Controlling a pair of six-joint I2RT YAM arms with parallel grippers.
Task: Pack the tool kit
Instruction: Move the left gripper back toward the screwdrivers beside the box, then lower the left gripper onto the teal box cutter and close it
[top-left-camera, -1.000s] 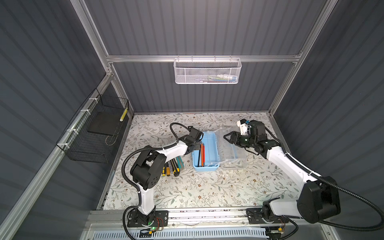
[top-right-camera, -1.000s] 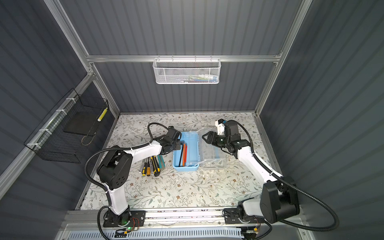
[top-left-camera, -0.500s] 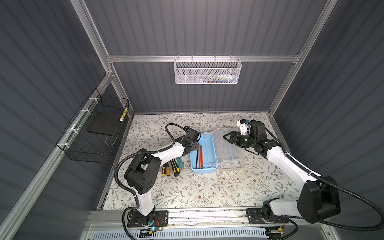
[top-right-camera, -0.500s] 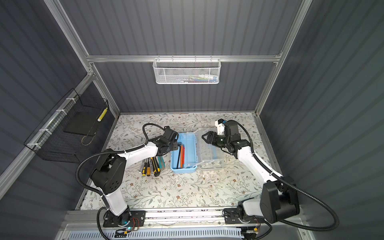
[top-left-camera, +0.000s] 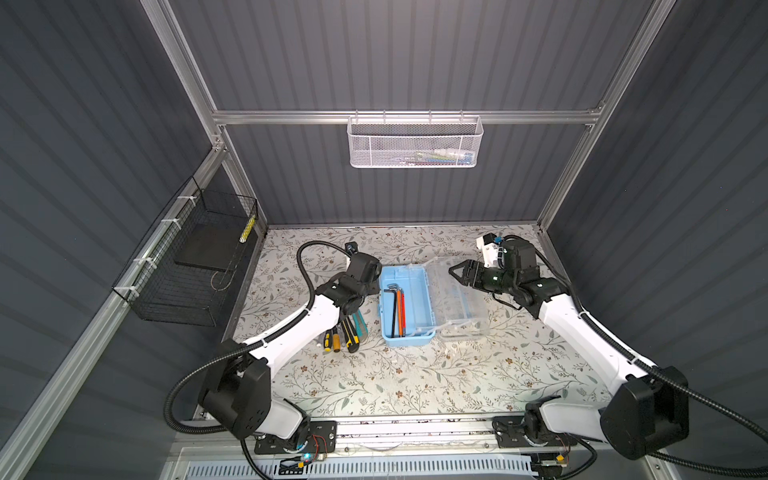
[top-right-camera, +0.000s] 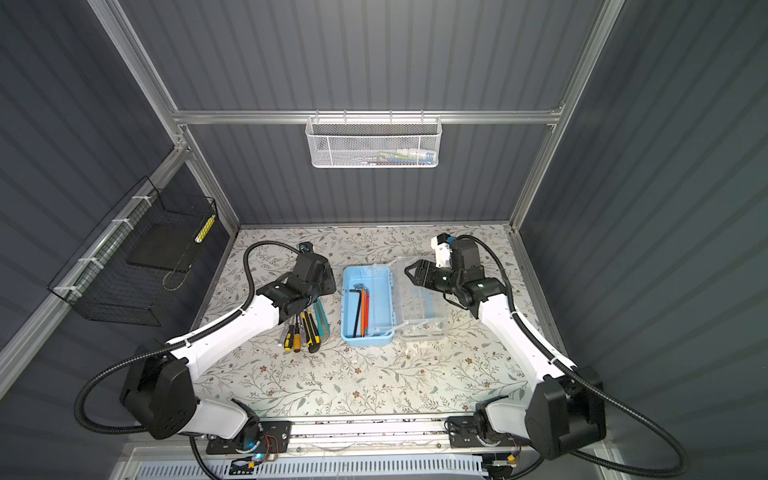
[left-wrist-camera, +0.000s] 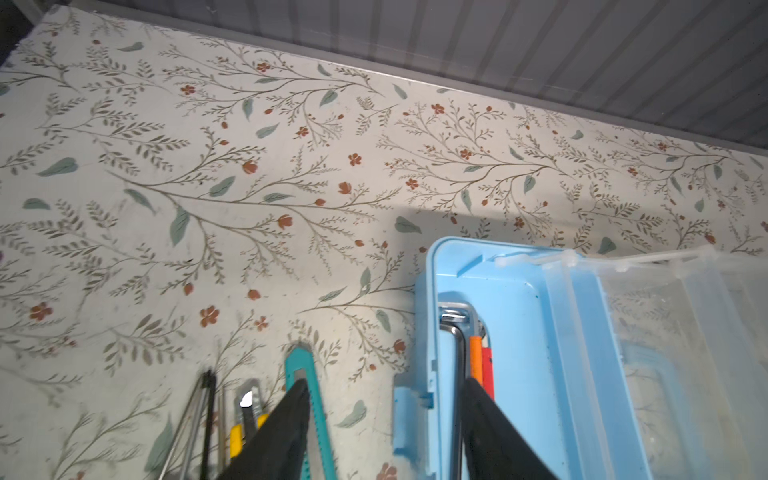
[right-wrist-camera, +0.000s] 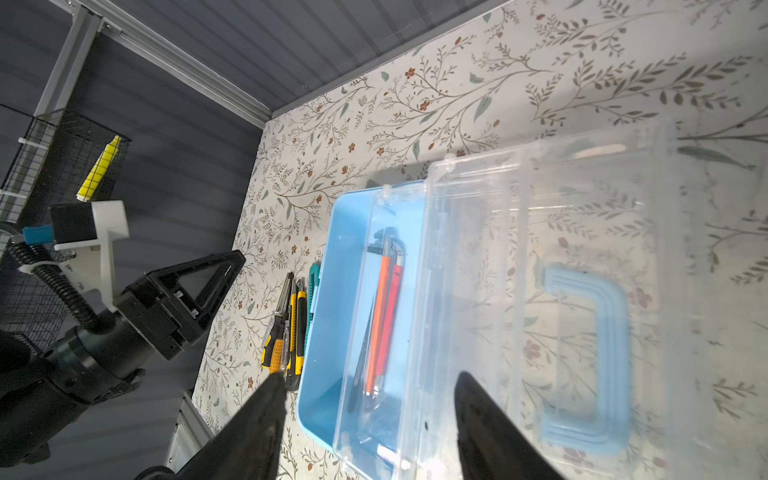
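The tool kit's light-blue box (top-left-camera: 415, 291) lies open mid-table, its clear lid (top-left-camera: 461, 299) with the blue handle (right-wrist-camera: 598, 357) folded out to the right. Black, orange and red hex keys (top-left-camera: 397, 307) lie inside. Yellow-black screwdrivers and utility knives (top-left-camera: 345, 332) and a teal knife (left-wrist-camera: 309, 386) lie on the table left of the box. My left gripper (left-wrist-camera: 386, 386) is open and empty, high above the box's left wall (top-left-camera: 371, 274). My right gripper (right-wrist-camera: 369, 379) is open and empty above the lid's far end (top-left-camera: 454, 272).
A white mesh basket (top-left-camera: 415, 143) hangs on the back wall. A black wire basket (top-left-camera: 195, 266) holding a yellow item (top-left-camera: 248, 228) hangs on the left wall. The floral table (top-left-camera: 415, 382) is walled in on three sides.
My left gripper has gone from shut to open and has shifted left from over the box to high above its left wall. The right arm has barely moved.
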